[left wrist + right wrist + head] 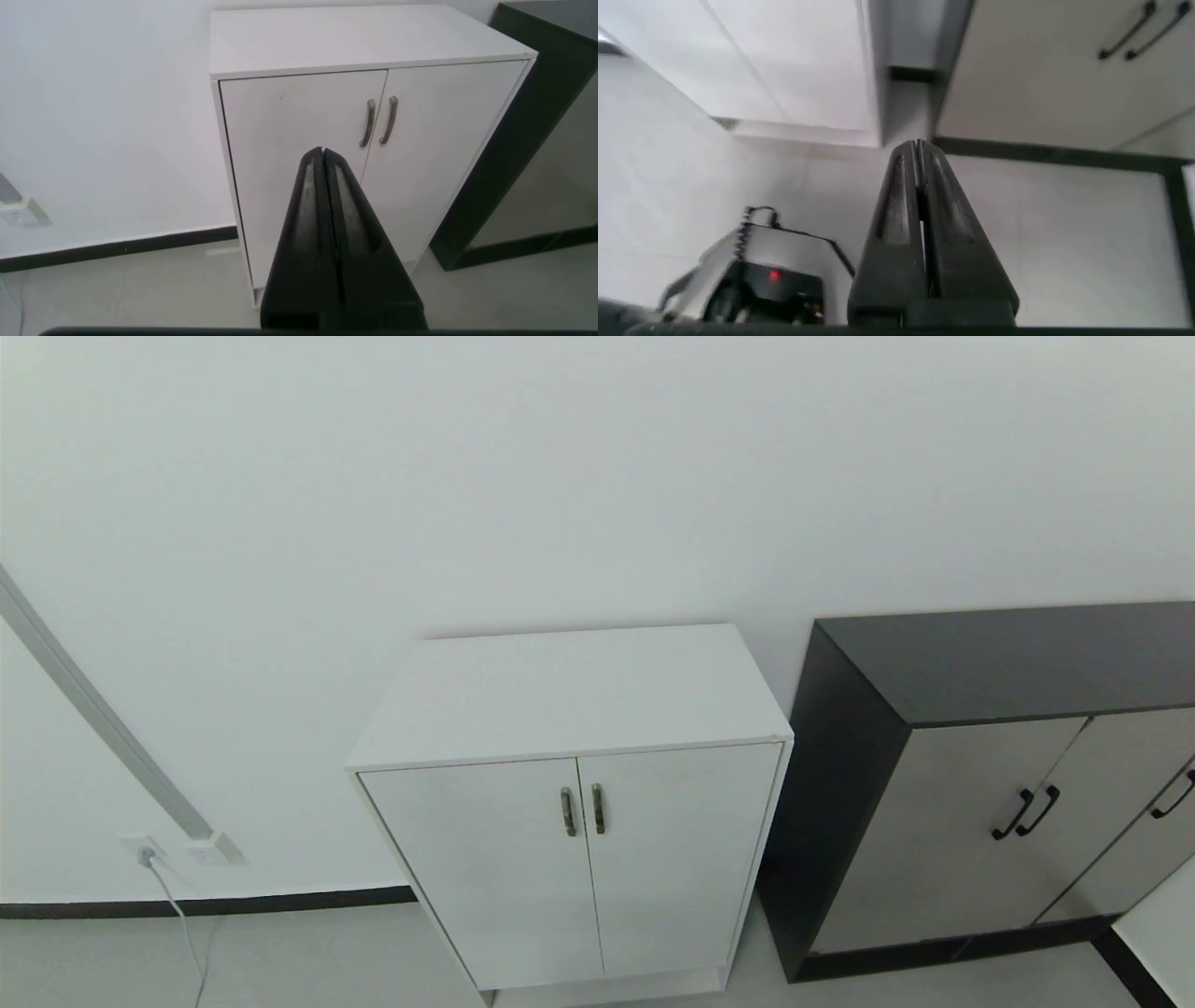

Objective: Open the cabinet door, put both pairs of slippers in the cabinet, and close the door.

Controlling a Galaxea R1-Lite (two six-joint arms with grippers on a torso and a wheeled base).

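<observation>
Standing at the head view's 6 o'clock, the white cabinet (571,709) has its 2 doors (485,868) shut, a dark cabinet (943,803) at its 3 o'clock. Left gripper (323,154) and right gripper (920,147) are pinched closed, empty.

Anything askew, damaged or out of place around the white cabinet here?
Nothing stands out. The white cabinet has both doors shut and flush, with the handles upright side by side. The dark cabinet beside it is shut too. A cable hangs from a wall socket to the floor.
</observation>
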